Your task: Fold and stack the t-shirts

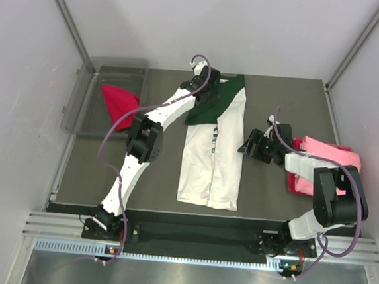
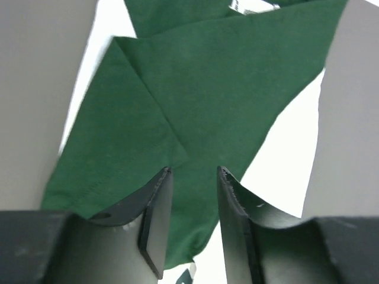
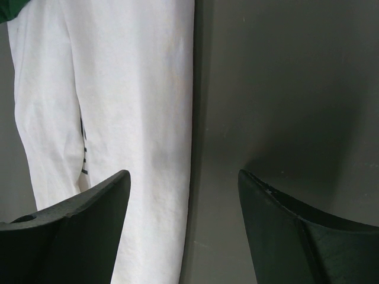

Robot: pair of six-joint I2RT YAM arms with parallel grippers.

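Note:
The white t-shirt (image 1: 212, 158) with dark green sleeves lies folded into a long strip in the middle of the table. My left gripper (image 1: 204, 93) hovers over its green sleeve (image 2: 207, 89), jaws a little apart, nothing between them. My right gripper (image 1: 250, 146) is open and empty at the shirt's right edge; the white cloth (image 3: 118, 89) shows under its left finger. A light pink t-shirt (image 1: 331, 154) lies folded on a red one (image 1: 297, 183) at the right. Another red t-shirt (image 1: 118, 102) lies in the bin.
The clear grey plastic bin (image 1: 87, 100) stands at the table's far left. The dark table top (image 1: 280, 97) ends at metal posts and white walls on three sides. Bare table (image 3: 284, 77) shows right of the white shirt.

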